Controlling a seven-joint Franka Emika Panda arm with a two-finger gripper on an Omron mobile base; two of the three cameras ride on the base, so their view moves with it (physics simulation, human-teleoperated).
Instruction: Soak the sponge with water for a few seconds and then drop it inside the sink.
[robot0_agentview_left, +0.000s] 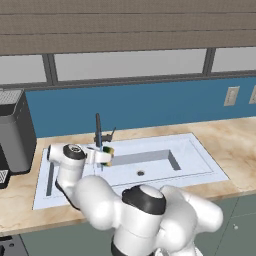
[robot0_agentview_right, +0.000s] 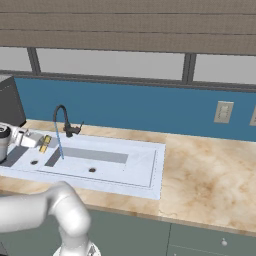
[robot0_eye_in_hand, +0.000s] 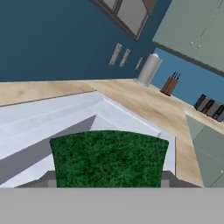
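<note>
While the left base view sets the gripper (robot0_agentview_left: 106, 156) low over the left part of the sink (robot0_agentview_left: 200, 155), right beside the black faucet (robot0_agentview_left: 98, 131), the white arm (robot0_agentview_left: 145, 210) in front covers much of the basin there. The jaws are clamped on the sponge (robot0_agentview_left: 108, 152), which shows as a small yellow-and-green bit at the fingertips, held above the sink and not resting in it.

From the right base view the same grip shows from the other side: the gripper (robot0_agentview_right: 39, 142) reaches in from the left edge, with the sponge (robot0_agentview_right: 45, 144) standing on edge as a thin yellow strip. This view adds the water (robot0_agentview_right: 59, 142), a thin pale-blue stream falling from the curved faucet (robot0_agentview_right: 64, 120) into the sink (robot0_agentview_right: 145, 167). The sponge sits just left of the stream; whether it touches the water cannot be told. Two dark drains show here, and the tan counter (robot0_agentview_right: 210, 180) stretches away to the right with a wall outlet (robot0_agentview_right: 222, 111) on the blue backsplash.

Up close, the hand view gives the sponge (robot0_eye_in_hand: 108, 159) as a dark green textured face across the bottom, with the pale sink (robot0_eye_in_hand: 52, 118) beyond it. It alone shows a grey canister (robot0_eye_in_hand: 148, 70), a knife block (robot0_eye_in_hand: 169, 85) and a dark toaster (robot0_eye_in_hand: 211, 107) on the counter (robot0_eye_in_hand: 144, 103). The left base view best shows a dark coffee machine (robot0_agentview_left: 15, 132).
</note>
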